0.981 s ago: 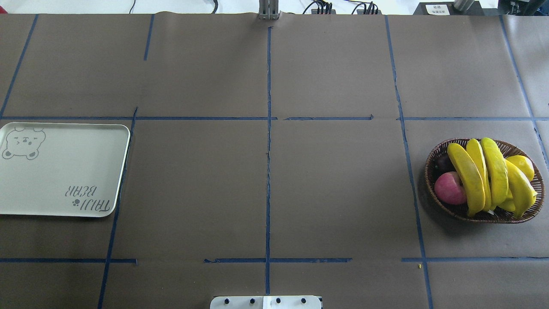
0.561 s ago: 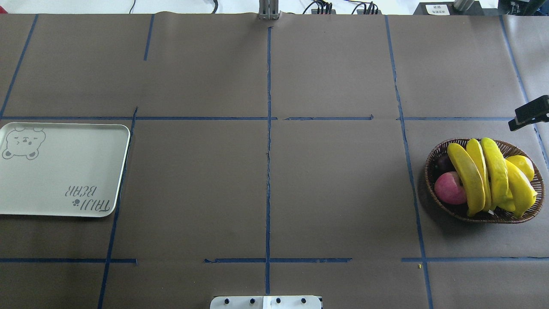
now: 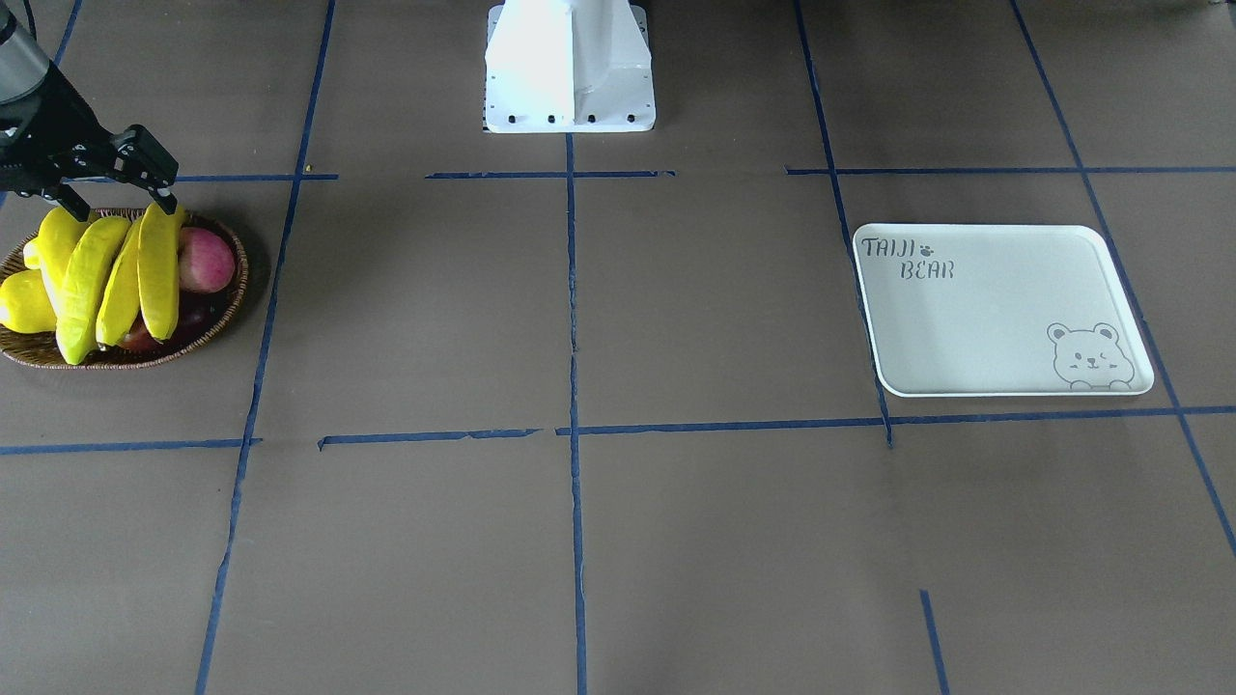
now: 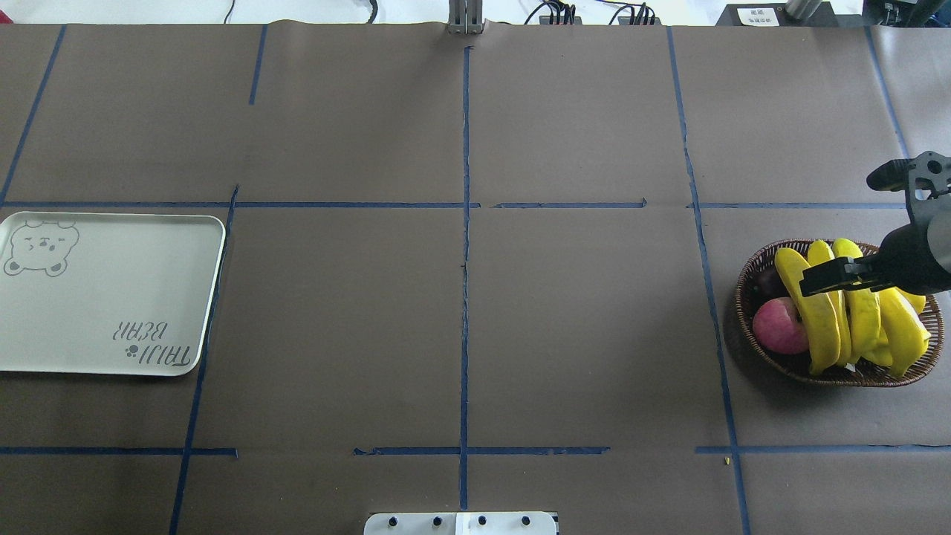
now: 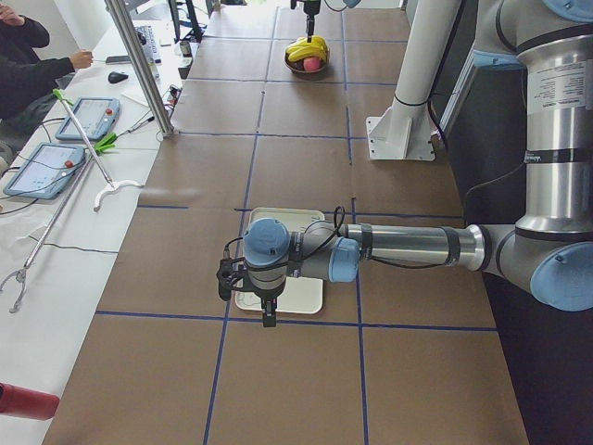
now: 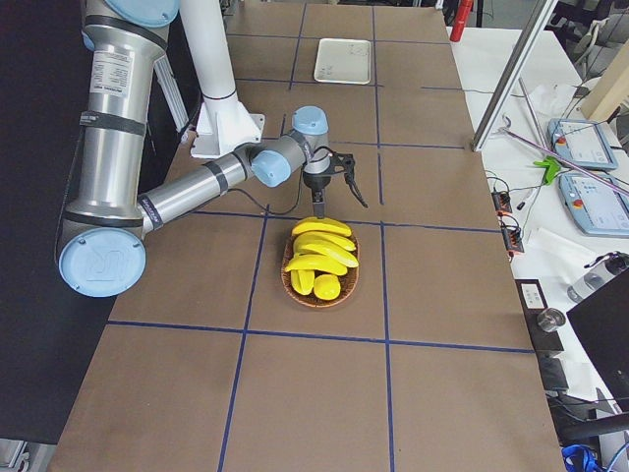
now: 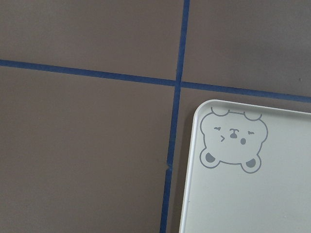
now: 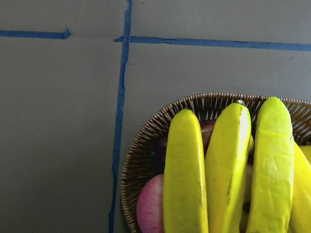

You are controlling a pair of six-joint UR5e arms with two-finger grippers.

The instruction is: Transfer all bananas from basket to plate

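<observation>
Left hand (image 5: 248, 292): hangs over the plate near its bear corner; I cannot tell whether its fingers are apart or together (only the side view catches it).
Plate (image 4: 111, 297): bare, at the worktop's (image 4: 579, 327) left end, well apart from the basket.
Right hand (image 3: 126, 210): fingers spread wide, gripping nothing, just above the bananas.
Bananas (image 4: 862, 319): four, side by side in the basket, right beneath that hand.
Basket (image 4: 743, 297): at the worktop's right end, also holding a red-pink apple (image 4: 776, 327).

Bananas (image 4: 819, 319) lie in basket (image 4: 743, 301); plate (image 4: 111, 297) well apart leftward
</observation>
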